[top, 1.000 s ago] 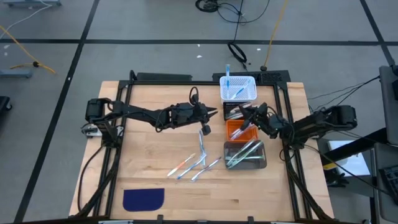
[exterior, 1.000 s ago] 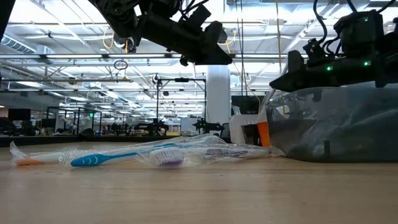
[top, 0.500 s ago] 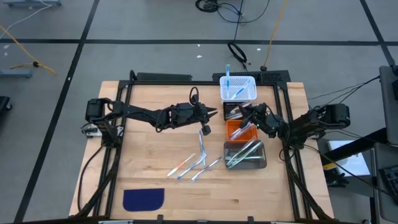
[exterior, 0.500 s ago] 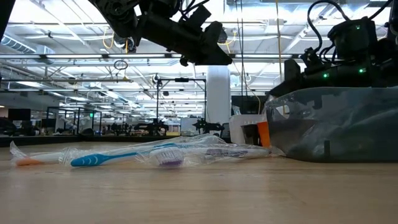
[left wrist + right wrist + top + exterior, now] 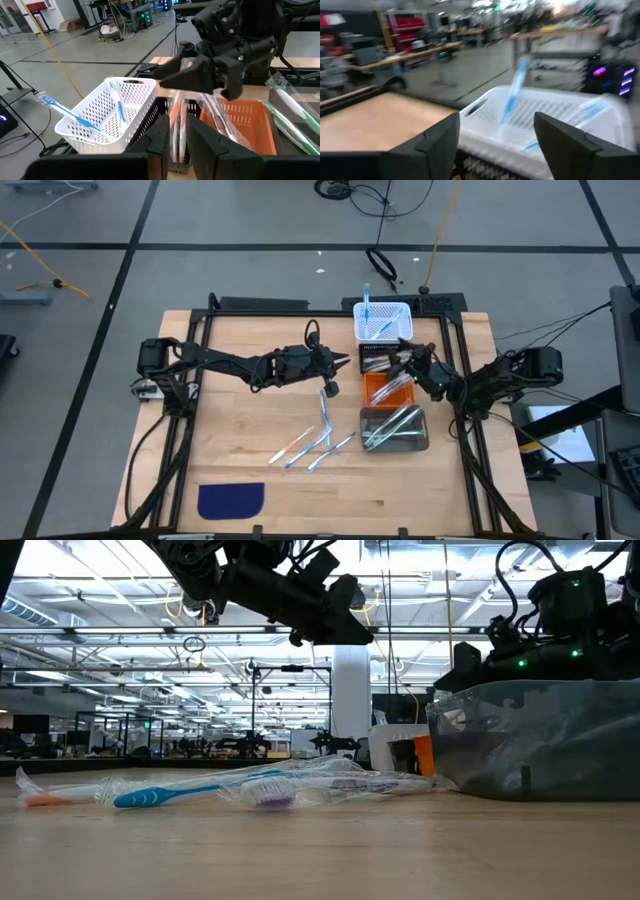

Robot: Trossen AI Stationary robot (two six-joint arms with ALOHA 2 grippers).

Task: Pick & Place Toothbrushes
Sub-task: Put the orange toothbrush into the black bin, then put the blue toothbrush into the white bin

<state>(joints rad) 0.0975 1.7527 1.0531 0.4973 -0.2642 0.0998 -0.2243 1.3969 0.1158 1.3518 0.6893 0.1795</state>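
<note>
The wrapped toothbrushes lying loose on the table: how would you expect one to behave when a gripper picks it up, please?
The toothbrushes are thin, straight sticks, so probably stiff and light. Each seems sealed in clear crinkly film, likely slippery, so a gripper may pinch wrapper rather than handle. They lie overlapping, so lifting one could well drag its neighbours.

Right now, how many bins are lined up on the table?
4: a white basket farthest back, then a black bin, an orange bin, and a clear bin nearest the front.

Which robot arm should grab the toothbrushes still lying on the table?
Probably the left. Its gripper hangs nearer the loose toothbrushes on the table. The right gripper is over the bins.
</note>
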